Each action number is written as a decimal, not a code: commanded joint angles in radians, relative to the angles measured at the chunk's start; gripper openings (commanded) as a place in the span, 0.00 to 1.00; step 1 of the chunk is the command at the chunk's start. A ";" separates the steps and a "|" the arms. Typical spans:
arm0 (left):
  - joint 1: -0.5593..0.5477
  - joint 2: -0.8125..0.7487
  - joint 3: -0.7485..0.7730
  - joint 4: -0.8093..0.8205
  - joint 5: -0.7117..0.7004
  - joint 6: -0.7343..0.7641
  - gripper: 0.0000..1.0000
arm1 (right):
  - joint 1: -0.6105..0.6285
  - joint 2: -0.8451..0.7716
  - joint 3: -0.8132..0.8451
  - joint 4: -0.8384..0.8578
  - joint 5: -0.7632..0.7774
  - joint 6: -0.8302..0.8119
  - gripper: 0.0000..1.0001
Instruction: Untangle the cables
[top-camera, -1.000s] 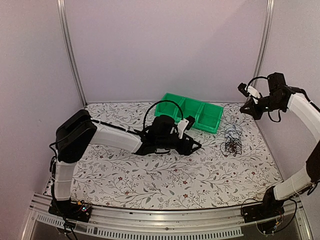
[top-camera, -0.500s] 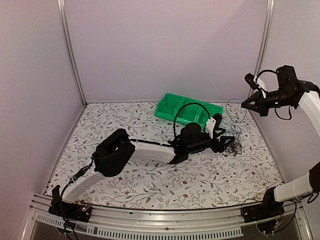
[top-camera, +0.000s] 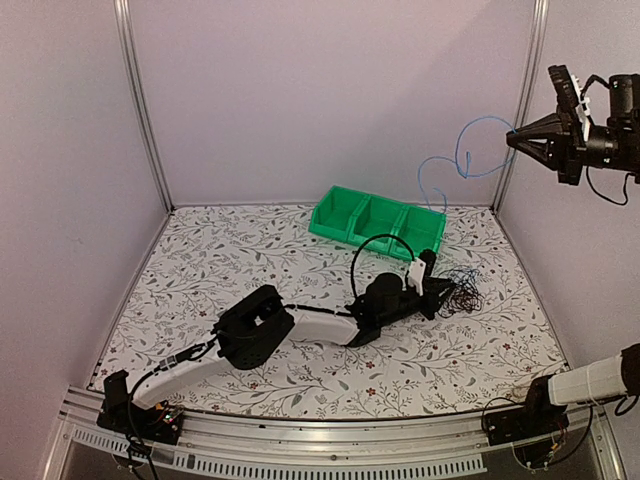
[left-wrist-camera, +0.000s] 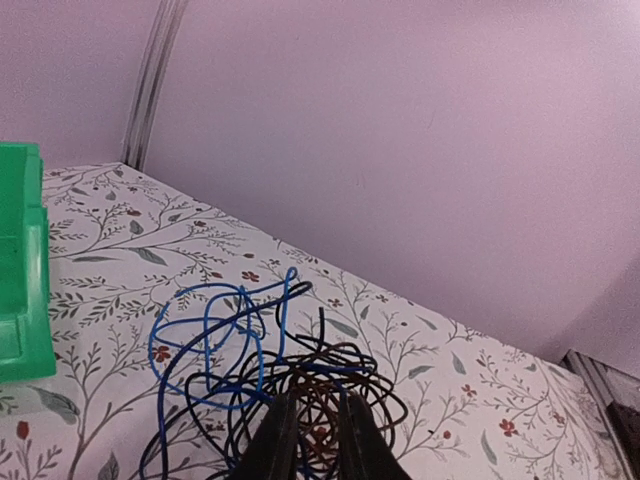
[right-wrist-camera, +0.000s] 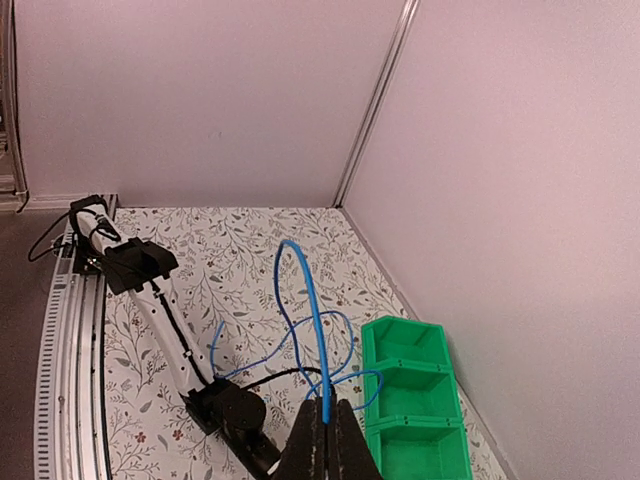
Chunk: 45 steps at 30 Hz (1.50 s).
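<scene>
The cables lie in a tangle (top-camera: 462, 290) of black, dark brown and blue wire on the floral table, right of centre. My left gripper (top-camera: 440, 292) reaches into it from the left. In the left wrist view its gripper (left-wrist-camera: 315, 425) is closing on brown and black strands of the tangle (left-wrist-camera: 320, 375), with blue loops (left-wrist-camera: 210, 340) lying to the left. My right gripper (top-camera: 512, 138) is high at the right wall, shut on the blue cable (top-camera: 459, 148). That blue cable (right-wrist-camera: 318, 340) curves down from the right gripper (right-wrist-camera: 324, 408) toward the table.
A green three-compartment bin (top-camera: 378, 218) stands at the back of the table, just behind the tangle; it also shows as the bin (left-wrist-camera: 22, 270) and the bin (right-wrist-camera: 412, 400). The left arm (top-camera: 300, 325) lies stretched across the table's middle. Walls close in at the right.
The left arm reached right into the tangle and its jaws are closing on strands. The right gripper rose up and to the right, drawing the blue cable off the table.
</scene>
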 joint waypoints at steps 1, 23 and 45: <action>0.007 -0.021 0.004 0.050 0.002 -0.020 0.09 | -0.003 0.038 0.199 -0.003 -0.172 0.059 0.00; -0.003 -1.064 -1.334 0.132 -0.019 0.110 0.65 | 0.016 0.020 -0.474 0.407 -0.119 0.220 0.00; 0.017 -0.996 -0.958 -0.032 -0.145 0.055 0.71 | 0.149 0.143 -0.643 0.466 -0.123 0.235 0.00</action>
